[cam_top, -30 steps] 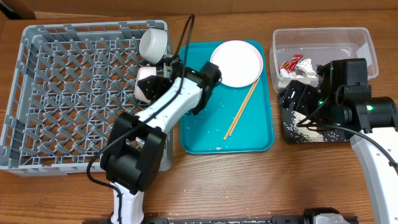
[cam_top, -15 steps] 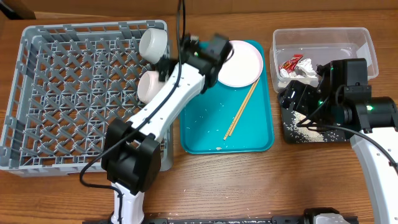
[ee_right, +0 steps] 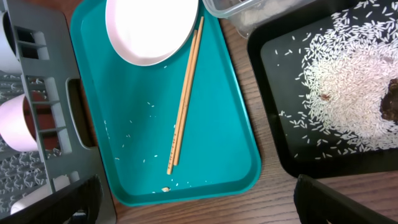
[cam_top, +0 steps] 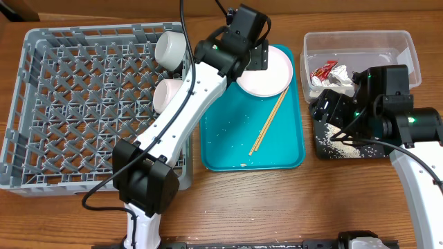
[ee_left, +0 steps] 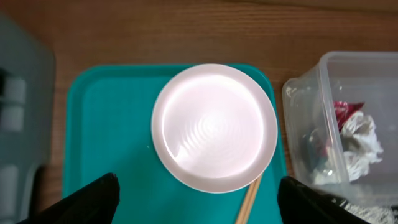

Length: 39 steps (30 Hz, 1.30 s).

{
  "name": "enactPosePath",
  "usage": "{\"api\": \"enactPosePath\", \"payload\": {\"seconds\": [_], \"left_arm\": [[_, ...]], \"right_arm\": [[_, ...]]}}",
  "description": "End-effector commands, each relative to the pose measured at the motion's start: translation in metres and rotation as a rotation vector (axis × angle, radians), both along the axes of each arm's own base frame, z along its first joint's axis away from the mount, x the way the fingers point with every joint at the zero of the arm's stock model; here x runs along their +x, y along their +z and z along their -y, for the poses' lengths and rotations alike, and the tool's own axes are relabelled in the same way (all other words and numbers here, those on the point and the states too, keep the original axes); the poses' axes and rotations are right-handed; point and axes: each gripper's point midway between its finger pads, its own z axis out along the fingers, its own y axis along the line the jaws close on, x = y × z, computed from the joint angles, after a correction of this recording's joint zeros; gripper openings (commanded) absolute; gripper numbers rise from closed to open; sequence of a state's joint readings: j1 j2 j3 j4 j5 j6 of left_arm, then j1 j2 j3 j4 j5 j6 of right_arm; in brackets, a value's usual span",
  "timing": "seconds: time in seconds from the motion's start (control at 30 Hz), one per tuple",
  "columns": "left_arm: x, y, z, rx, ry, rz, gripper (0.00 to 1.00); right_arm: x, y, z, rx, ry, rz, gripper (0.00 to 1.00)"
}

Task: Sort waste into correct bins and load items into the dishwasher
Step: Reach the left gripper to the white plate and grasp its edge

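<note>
My left gripper is open and empty, hovering over the round white-pink plate on the teal tray. The wooden chopsticks lie beside the plate. Two white bowls sit in the grey dish rack. The clear tub holds the red wrapper and the white napkin. The black tray holds rice and brown scraps. My right gripper is open and empty above the black tray's left side. I cannot make out the small cup.
The teal tray sits between the rack and the bins, with a few stray rice grains on it. The rack's right wall is close to the tray's edge. The wood table shows in front.
My left arm has swung away from the bowl at the rack's right edge, up and right, to over the plate. The bowl stays in the rack. The right arm has not moved.
</note>
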State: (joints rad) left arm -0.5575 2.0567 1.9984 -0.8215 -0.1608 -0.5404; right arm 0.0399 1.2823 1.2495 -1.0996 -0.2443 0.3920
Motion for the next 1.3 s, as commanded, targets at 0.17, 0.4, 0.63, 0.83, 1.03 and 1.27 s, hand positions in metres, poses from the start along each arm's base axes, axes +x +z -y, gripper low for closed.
{"api": "enactPosePath", "payload": {"seconds": [0.17, 0.4, 0.63, 0.83, 1.03, 1.27], "left_arm": [[0.0, -0.135, 0.008, -0.114, 0.378, -0.251, 0.75], [-0.005, -0.173, 0.004, -0.07, 0.416, -0.31, 0.68], [-0.004, -0.179, 0.004, -0.061, 0.419, -0.305, 0.51], [-0.007, -0.187, -0.003, -0.016, 0.423, -0.316, 0.22], [-0.003, -0.185, -0.015, 0.031, 0.447, -0.276, 0.04], [0.013, -0.144, -0.02, 0.087, 0.334, -0.199, 0.04]], "right_arm": [[0.003, 0.006, 0.002, -0.008, -0.004, 0.023, 1.0], [0.003, 0.006, 0.002, -0.008, -0.004, 0.023, 1.0], [0.003, 0.006, 0.002, -0.008, -0.004, 0.023, 1.0], [0.003, 0.006, 0.002, -0.008, -0.004, 0.023, 1.0], [0.003, 0.006, 0.002, -0.008, -0.004, 0.023, 1.0], [0.003, 0.006, 0.002, -0.008, -0.004, 0.023, 1.0]]}}
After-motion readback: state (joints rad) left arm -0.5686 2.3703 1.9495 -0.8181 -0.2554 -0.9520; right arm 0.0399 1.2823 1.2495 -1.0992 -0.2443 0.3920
